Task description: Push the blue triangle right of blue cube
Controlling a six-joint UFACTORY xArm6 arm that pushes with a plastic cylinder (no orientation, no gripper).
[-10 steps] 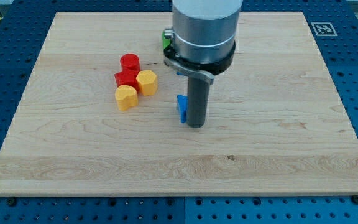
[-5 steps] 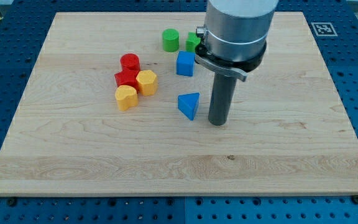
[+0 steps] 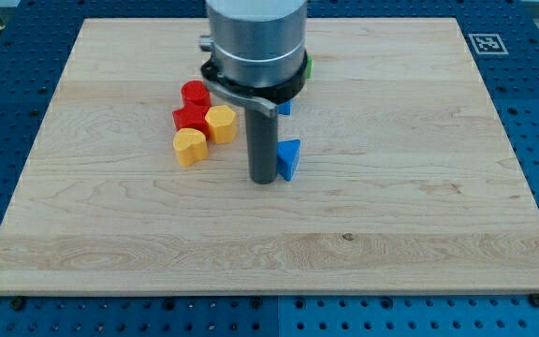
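Note:
The blue triangle [image 3: 290, 158] lies near the middle of the wooden board [image 3: 419, 187]. My tip [image 3: 265, 181] stands on the board right at the triangle's left side, touching or nearly touching it. The blue cube [image 3: 285, 109] is just above the triangle, almost wholly hidden behind the arm; only a small blue corner shows.
A red cylinder [image 3: 195, 93], a red block [image 3: 190, 117], a yellow hexagonal block [image 3: 221, 123] and a yellow heart-shaped block [image 3: 190, 146] cluster to the left of my tip. The arm's body [image 3: 255, 42] hides the green blocks at the view's top.
My tip has moved from the triangle's right side to its left side. The arm now covers the blue cube and the green blocks. The triangle has barely moved.

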